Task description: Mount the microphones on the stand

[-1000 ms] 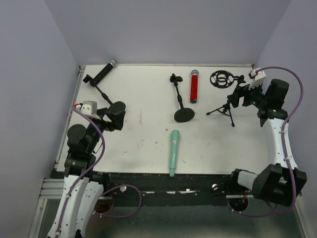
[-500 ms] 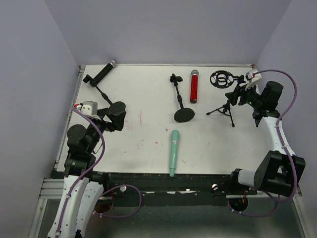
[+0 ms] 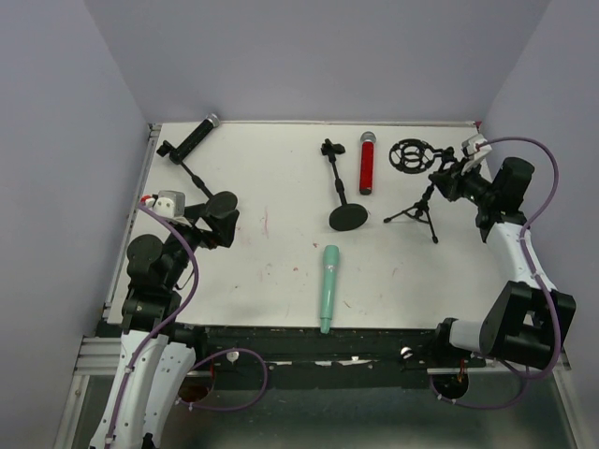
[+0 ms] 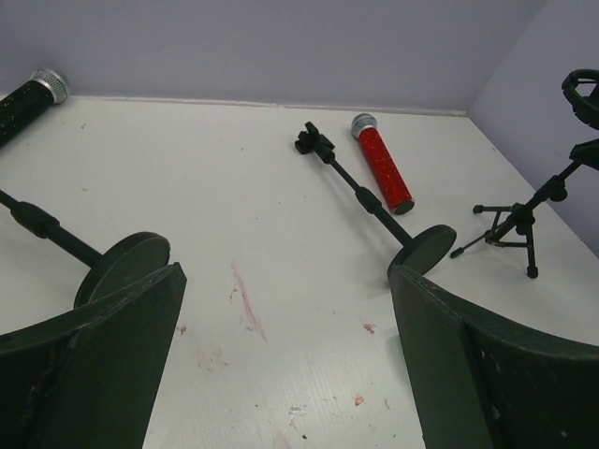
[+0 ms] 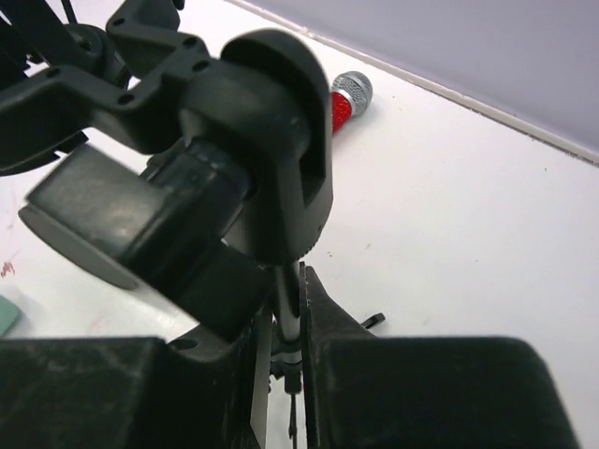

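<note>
Step in hand: securing a stand before any microphone is loaded. The right gripper (image 3: 447, 183) has its jaws clenched on the thin upper shaft of the tripod stand (image 3: 418, 208), just below the ring mount (image 3: 410, 154); the right wrist view shows a finger pressed to each side of the shaft. The left gripper (image 3: 217, 227) rests with its jaws released and wide, holding nothing. The red microphone (image 3: 367, 165) lies flat on the bench (image 3: 281, 168) between the tripod stand and the round-base stand (image 3: 342, 201). The mint-green microphone (image 3: 328, 285) lies near the front edge. The black microphone (image 3: 195, 137) lies at the far left corner, at the clip end of a second round-base stand; whether it is seated cannot be told. Next move, as judged: keep moving the tripod stand left, toward the middle of the bench.
</note>
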You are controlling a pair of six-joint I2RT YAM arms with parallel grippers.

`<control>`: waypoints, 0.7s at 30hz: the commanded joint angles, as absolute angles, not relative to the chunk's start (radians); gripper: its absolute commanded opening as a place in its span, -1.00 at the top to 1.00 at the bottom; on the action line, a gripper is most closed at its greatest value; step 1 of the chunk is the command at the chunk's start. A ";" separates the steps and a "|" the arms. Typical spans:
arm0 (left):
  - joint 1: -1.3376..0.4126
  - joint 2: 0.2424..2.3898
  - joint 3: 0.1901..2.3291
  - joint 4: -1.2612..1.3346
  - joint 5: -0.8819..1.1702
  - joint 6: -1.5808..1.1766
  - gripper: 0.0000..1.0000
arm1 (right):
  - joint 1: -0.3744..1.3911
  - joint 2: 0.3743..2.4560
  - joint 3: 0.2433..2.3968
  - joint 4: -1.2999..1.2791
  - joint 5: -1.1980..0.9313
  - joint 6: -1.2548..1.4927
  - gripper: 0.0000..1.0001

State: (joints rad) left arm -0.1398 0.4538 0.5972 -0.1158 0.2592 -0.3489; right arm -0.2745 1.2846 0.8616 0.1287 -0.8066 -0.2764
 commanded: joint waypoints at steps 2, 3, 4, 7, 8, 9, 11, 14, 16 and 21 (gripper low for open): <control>-0.144 0.453 0.615 -0.115 0.287 -0.353 -0.97 | -0.273 1.266 0.847 0.120 -1.006 -0.250 0.61; -0.144 0.453 0.617 -0.115 0.287 -0.353 -0.97 | -0.273 1.261 0.848 0.112 -1.053 -0.241 0.61; -0.144 0.453 0.617 -0.115 0.288 -0.353 -0.97 | -0.273 1.256 0.851 0.103 -1.089 -0.232 0.61; -0.144 0.454 0.615 -0.117 0.287 -0.351 -0.97 | -0.255 1.241 0.859 0.037 -1.167 -0.257 0.61; -0.144 0.456 0.617 -0.117 0.288 -0.351 -0.97 | -0.241 1.233 0.861 0.002 -1.175 -0.296 0.61; -0.144 0.456 0.615 -0.115 0.288 -0.353 -0.97 | -0.223 1.223 0.865 -0.090 -1.178 -0.355 0.61; -0.144 0.459 0.615 -0.114 0.291 -0.353 -0.97 | -0.190 1.209 0.867 -0.179 -1.181 -0.443 0.61; -0.144 0.466 0.615 -0.113 0.296 -0.354 -0.97 | -0.176 1.193 0.876 -0.285 -1.201 -0.546 0.61; -0.144 0.471 0.617 -0.112 0.299 -0.354 -0.97 | -0.172 1.187 0.891 -0.385 -1.225 -0.650 0.61; -0.144 0.483 0.614 -0.106 0.314 -0.356 -0.97 | -0.146 1.180 0.905 -0.544 -1.301 -0.823 0.60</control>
State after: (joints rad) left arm -0.1398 0.4747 0.5972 -0.1150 0.2752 -0.3489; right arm -0.1650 1.1942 0.8814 -0.3157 -1.1931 -0.6449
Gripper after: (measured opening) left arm 0.985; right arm 0.208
